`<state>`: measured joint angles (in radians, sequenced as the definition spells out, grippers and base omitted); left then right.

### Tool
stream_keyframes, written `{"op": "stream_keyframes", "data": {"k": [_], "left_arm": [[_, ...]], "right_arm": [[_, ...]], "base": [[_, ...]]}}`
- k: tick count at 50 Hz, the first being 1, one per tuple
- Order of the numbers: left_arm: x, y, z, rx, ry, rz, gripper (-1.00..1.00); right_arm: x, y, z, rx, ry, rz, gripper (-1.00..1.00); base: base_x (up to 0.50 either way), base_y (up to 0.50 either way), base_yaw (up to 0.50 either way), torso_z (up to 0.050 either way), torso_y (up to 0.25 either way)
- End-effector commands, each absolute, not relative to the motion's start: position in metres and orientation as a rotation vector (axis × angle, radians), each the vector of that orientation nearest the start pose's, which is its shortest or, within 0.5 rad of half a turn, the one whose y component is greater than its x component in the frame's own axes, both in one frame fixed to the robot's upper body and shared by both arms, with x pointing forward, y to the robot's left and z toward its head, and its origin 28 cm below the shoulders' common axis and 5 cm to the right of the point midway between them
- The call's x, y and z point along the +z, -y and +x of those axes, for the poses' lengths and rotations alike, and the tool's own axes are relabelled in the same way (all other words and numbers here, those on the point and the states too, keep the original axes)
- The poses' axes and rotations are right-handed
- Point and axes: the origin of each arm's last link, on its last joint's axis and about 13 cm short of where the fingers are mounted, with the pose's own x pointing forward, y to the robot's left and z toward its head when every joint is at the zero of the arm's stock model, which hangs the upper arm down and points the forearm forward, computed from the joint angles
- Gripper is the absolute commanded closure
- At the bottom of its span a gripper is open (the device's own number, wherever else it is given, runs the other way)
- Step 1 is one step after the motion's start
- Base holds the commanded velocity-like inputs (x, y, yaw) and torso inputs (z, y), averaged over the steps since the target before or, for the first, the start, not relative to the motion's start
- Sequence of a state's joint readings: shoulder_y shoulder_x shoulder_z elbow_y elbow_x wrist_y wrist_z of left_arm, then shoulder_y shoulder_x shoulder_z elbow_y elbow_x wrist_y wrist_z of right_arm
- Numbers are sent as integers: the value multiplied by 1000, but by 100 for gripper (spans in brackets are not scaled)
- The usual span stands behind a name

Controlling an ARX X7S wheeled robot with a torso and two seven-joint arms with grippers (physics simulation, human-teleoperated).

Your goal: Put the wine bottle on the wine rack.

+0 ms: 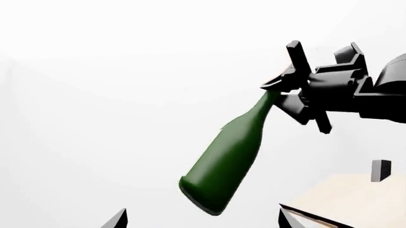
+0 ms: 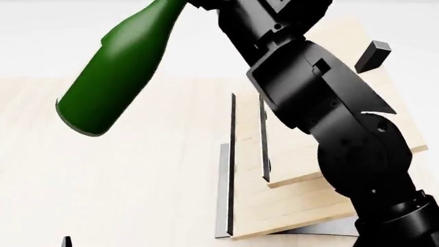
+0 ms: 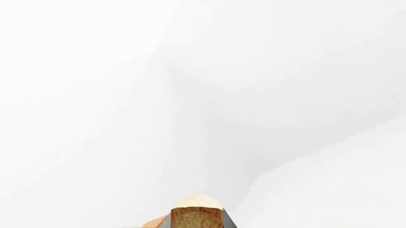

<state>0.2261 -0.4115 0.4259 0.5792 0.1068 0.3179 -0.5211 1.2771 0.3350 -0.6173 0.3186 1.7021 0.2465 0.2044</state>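
One end effector, the right point(image 1: 293, 90), is clenched on the neck of the bottle point(image 2: 116, 69), which hangs tilted in the air at the head view's upper left, base lowest, touching nothing else. Lower right of it stands the rack point(image 2: 302, 170) on the pale surface point(image 2: 110, 185), well apart from the bottle. Left end effector point(image 1: 199, 219): only fingertips show, spread apart and holding nothing.

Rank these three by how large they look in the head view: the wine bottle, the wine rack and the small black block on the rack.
1. The wine rack, though the arm hides part of it.
2. The wine bottle; it is held nearer the camera, so its apparent size is inflated.
3. The small black block, clearly smallest.
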Motion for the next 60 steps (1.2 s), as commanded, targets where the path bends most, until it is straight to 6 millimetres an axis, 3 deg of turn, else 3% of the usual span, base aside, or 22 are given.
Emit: {"op": "stream_keyframes", "data": {"k": [1, 8, 34, 60], "left_arm": [[98, -184, 134, -81, 618, 68, -100], [98, -184, 134, -82, 618, 68, -100], [98, -183, 133, -86, 614, 74, -100], [96, -182, 136, -92, 603, 84, -100]], "right_arm": [[323, 102, 361, 527, 166, 1071, 100], [321, 126, 354, 454, 197, 1188, 100], [315, 194, 331, 184, 376, 1230, 100], [307, 220, 332, 120, 326, 1187, 100]], "base": [[0, 0, 0, 0, 0], [0, 0, 0, 0, 0], [0, 0, 0, 0, 1], [0, 0, 0, 0, 1]]}}
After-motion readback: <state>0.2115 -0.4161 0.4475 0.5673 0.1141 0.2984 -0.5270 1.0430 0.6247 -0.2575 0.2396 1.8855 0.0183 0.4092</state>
